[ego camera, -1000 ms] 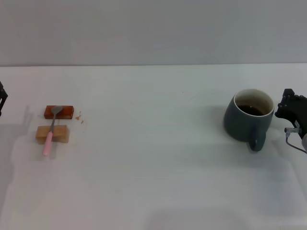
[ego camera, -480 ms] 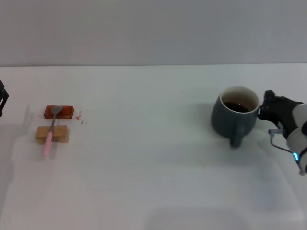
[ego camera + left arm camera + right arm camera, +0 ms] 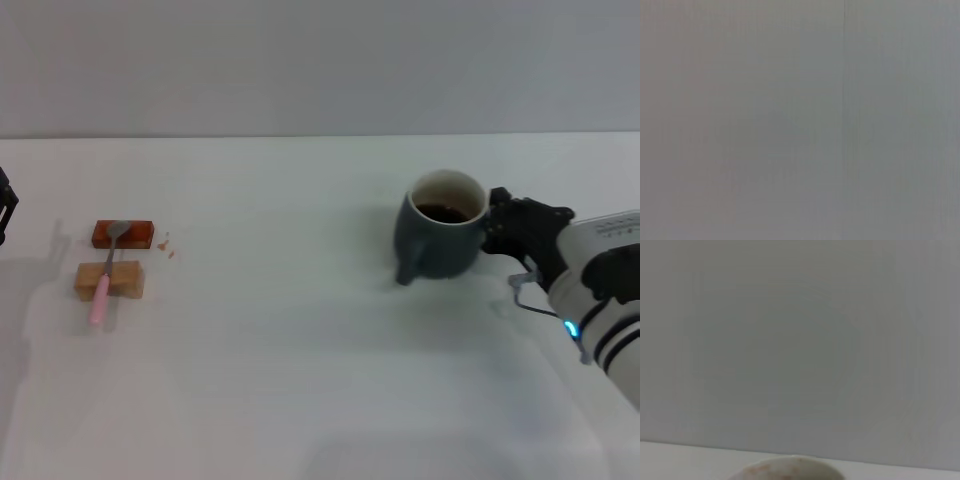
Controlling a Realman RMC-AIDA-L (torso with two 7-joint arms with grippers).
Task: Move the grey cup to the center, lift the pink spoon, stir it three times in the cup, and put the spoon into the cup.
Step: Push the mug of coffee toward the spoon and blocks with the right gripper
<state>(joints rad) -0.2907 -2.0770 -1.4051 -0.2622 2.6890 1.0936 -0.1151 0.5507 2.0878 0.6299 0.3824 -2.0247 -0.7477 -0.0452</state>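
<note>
Cup [image 3: 440, 240] upright on the white counter [image 3: 300, 380], right of centre, with dark liquid inside; its handle points toward the near left. Right hand [image 3: 500, 232] is against the cup's right wall just under the rim, black fingers [image 3: 520, 225] touching the ceramic; whether they clamp the rim or merely press on it I cannot tell. The white forearm runs off toward the near right corner; a small blue light glows on it.

Spoon [image 3: 106, 275] lies far left, well apart from the cup; pink handle toward the near edge, grey bowl resting on the red-brown block [image 3: 123, 234], neck and handle crossing the tan block [image 3: 110, 281] just in front of it; the handle tip overhangs the tan block. A few reddish crumbs [image 3: 168, 246] sit just right of the red-brown block.

Left hand [image 3: 4, 212] is only a dark sliver at the far left edge, beside the blocks but apart from them; open or closed, cannot tell.

Right wrist view: plain wall, with the cup's pale rim [image 3: 790, 467] at the bottom edge. Left wrist view: blank grey surface only.
</note>
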